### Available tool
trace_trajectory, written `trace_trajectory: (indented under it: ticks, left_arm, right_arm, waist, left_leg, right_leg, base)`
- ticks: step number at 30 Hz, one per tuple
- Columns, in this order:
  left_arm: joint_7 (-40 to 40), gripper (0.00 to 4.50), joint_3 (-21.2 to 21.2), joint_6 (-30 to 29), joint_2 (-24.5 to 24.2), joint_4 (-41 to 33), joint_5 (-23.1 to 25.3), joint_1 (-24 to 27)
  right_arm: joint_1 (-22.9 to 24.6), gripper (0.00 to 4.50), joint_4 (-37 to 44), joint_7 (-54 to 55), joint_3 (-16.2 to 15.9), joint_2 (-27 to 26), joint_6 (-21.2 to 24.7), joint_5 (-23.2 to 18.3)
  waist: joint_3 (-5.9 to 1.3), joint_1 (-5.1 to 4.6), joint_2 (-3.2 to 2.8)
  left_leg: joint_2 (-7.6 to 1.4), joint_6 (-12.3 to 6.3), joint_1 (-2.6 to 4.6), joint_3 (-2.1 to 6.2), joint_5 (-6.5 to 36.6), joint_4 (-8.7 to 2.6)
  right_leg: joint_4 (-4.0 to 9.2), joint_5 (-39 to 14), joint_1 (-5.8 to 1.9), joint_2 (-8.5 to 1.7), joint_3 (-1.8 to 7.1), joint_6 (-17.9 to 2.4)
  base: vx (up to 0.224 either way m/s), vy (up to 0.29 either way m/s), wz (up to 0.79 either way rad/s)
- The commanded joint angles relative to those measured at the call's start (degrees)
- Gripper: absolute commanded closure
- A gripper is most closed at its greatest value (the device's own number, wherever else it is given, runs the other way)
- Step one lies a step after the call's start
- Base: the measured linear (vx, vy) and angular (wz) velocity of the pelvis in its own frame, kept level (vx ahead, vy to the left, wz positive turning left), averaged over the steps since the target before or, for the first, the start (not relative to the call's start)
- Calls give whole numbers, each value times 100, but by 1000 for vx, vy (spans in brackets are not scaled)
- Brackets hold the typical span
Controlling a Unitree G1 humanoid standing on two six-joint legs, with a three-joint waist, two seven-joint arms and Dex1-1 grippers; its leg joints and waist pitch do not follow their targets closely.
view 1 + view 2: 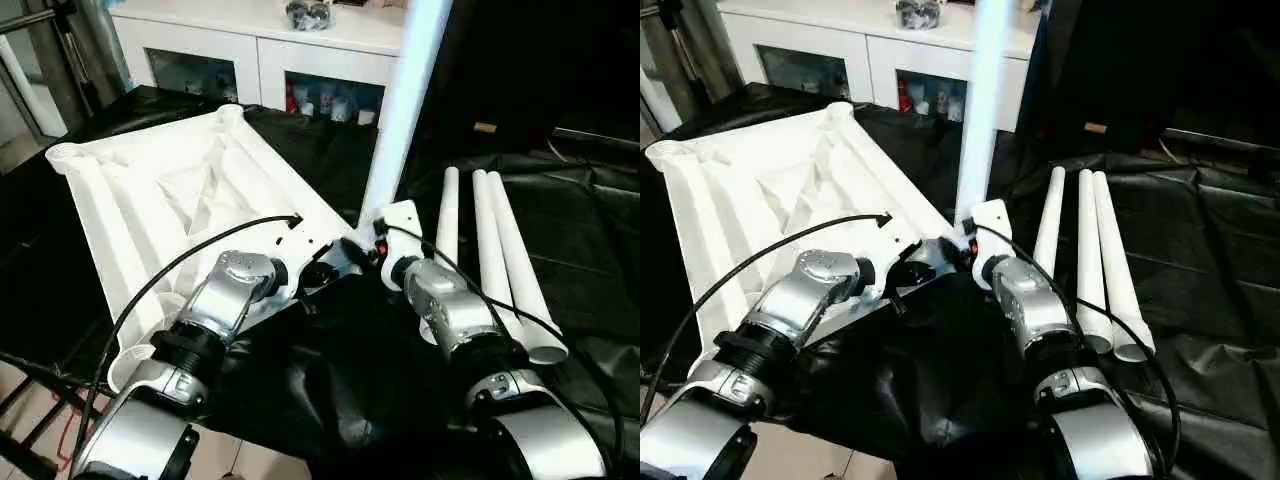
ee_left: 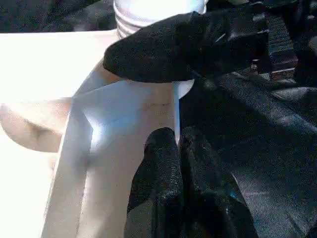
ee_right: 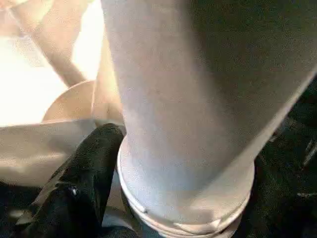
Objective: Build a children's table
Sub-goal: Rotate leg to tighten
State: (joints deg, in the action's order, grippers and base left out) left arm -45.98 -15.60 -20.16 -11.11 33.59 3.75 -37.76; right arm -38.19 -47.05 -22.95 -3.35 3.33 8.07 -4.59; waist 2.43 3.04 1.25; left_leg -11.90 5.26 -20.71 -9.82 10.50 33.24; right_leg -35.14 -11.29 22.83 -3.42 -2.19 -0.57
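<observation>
Your left gripper (image 2: 178,148) is clenched on the tabletop (image 1: 150,190) rim; the right gripper (image 1: 372,248), closed, holds the upright leg (image 1: 405,100). Black cloth (image 1: 590,230) lies far right.

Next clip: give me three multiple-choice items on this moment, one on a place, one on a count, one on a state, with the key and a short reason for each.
1. Where does the upright leg stand?
A. in the tabletop's near corner, by the two tools
B. in its far corner by the cabinet
C. flat on the black cloth

2. How many legs lie loose on the black cloth?
A. one
B. three
C. four

3. How is the left tool set?
A. wide open above the tabletop
C. shut on a loose leg
B. shut, pinching the tabletop's thin edge

Key: 1 A, its threaded base sits at the corner between the arms; 2 B, three tubes lie side by side right of the right arm; 3 B, the left wrist view shows both fingers pressed together on the white rim.
</observation>
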Motion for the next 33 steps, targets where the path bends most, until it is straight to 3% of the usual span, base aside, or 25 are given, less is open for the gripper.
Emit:
trace_trajectory:
  ticks: [1,7,10,12,18,22,24,33]
  left_arm:
    - [-412,450,-111,249,15,-282,-231,55]
    - [-1414,450,-276,619,-433,-594,-387,278]
    - [-1994,450,-387,799,-695,-772,-493,392]
    - [-2511,450,-491,990,-970,-811,-514,455]
    - [-2847,450,-557,1030,-1160,-791,-498,460]
    - [-2998,450,-553,1098,-1251,-769,-514,458]
    - [-2990,450,-539,1090,-1270,-756,-514,457]
    - [-2887,450,-516,1178,-1231,-653,-460,470]
  right_arm:
    - [125,84,40,-672,-279,53,-26,-38]
    - [453,84,667,-1981,-472,592,-147,-191]
    - [659,84,1061,-2684,-587,894,-82,-306]
    - [933,84,1595,-3561,-826,1308,88,-463]
    - [1111,84,1974,-4040,-981,1520,241,-548]
    - [1189,109,2174,-4192,-1039,1515,391,-600]
    - [1202,142,2209,-4232,-1056,1485,475,-631]
    - [1291,171,2290,-4190,-1113,1403,613,-610]
  waist:
    - [-342,11,-25]
    - [-356,44,-21]
    - [-352,53,-31]
    - [-338,77,-39]
    - [-318,170,-34]
    - [-326,174,-27]
    - [-333,178,-30]
    - [-338,190,-36]
  left_leg:
    - [-97,-160,22,-12,842,-353]
    - [-106,-395,3,-24,591,-327]
    - [-128,-432,24,-18,662,-331]
    - [-128,-446,32,-28,732,-333]
    - [-150,-229,54,-28,1013,-354]
    - [-142,-218,47,-24,906,-356]
    - [-142,-224,49,-28,849,-348]
    - [-136,-206,41,-28,818,-340]
  right_leg:
    - [367,-276,-312,-374,216,-1307]
    - [306,251,-334,-367,208,-1443]
    - [314,183,-325,-371,200,-1479]
    - [332,92,-321,-354,200,-1478]
    - [362,-511,-279,-378,209,-1366]
    - [350,-421,-279,-375,206,-1345]
    - [334,-295,-278,-372,204,-1386]
    - [331,-261,-285,-381,203,-1375]
  base:
    - [0,0,0]
    - [0,0,0]
    - [0,0,0]
    - [0,0,0]
    - [0,0,0]
    - [0,0,0]
    - [0,0,0]
    - [0,0,0]
